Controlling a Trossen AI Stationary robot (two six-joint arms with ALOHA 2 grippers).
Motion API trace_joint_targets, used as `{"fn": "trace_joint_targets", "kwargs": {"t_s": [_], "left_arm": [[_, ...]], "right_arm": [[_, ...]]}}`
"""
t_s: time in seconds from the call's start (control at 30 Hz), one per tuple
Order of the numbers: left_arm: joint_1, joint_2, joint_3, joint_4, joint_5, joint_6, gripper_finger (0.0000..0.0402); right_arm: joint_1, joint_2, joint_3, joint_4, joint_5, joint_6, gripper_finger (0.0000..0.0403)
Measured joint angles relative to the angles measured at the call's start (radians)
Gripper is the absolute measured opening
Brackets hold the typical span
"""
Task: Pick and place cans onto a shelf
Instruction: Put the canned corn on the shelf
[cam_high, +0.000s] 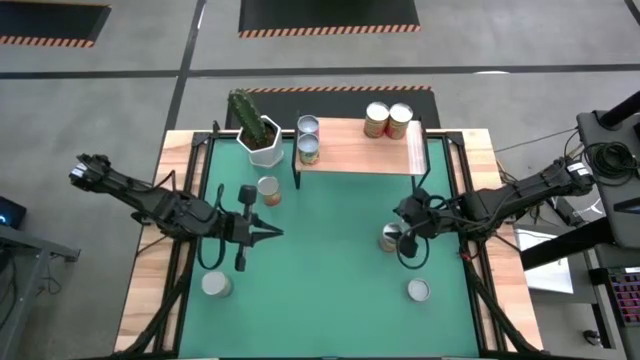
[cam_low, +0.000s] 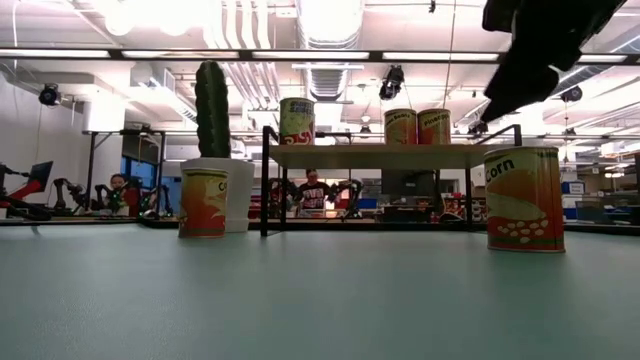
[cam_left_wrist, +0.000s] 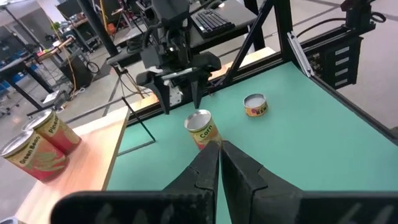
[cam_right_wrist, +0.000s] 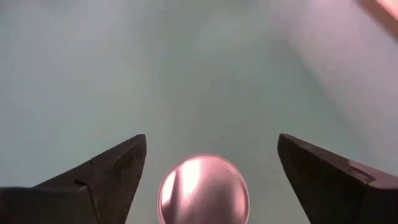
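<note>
My right gripper (cam_right_wrist: 211, 146) is open, pointing down above a "Corn" can (cam_high: 391, 238) that stands upright on the green mat. Its fingers stand on either side of the can's silvery top (cam_right_wrist: 203, 190) without touching it, as the left wrist view (cam_left_wrist: 200, 127) also shows. My left gripper (cam_high: 270, 233) is shut and empty over the mat's left middle. The light-wood shelf (cam_high: 360, 150) at the far edge carries two cans at its left end (cam_high: 308, 138) and two near its right end (cam_high: 388, 120). Other cans stand on the mat (cam_high: 268, 190), (cam_high: 216, 285), (cam_high: 418, 290).
A white pot with a green cactus (cam_high: 258, 130) stands left of the shelf, close to the can by it (cam_low: 203, 202). The shelf's thin black legs (cam_low: 265, 180) stand on the mat. Black frame rails run along both table sides. People sit in the room beyond the table.
</note>
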Motion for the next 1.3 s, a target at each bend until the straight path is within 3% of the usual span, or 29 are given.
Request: {"fn": "trace_joint_targets", "kwargs": {"t_s": [0.13,0.3,0.43,0.63,0.87,1.1,1.3], "left_arm": [[0.0,0.005,0.0,0.0,0.0,-0.001,0.0],[0.0,0.005,0.0,0.001,0.0,0.0,0.0],[0.0,0.005,0.0,0.001,0.0,0.003,0.0],[0.0,0.005,-0.001,0.002,0.0,0.007,0.0],[0.0,0.004,-0.001,0.003,-0.001,0.007,0.0],[0.0,0.004,0.001,0.001,-0.001,0.007,0.0],[0.0,0.005,0.001,0.011,-0.003,0.036,0.0]], "right_arm": [[0.0,0.0,0.0,-0.008,0.007,-0.02,0.0356],[0.005,0.008,0.001,-0.046,-0.09,-0.002,0.0344],[0.023,0.03,0.001,-0.046,-0.106,-0.002,0.033],[0.024,0.041,0.004,0.002,-0.048,-0.041,0.0326],[0.09,0.082,0.113,-0.058,0.025,-0.048,0.0326],[0.199,0.188,0.172,-0.299,0.099,0.137,0.0326],[0.197,0.238,0.167,-0.327,0.1,0.244,0.0338]]}}
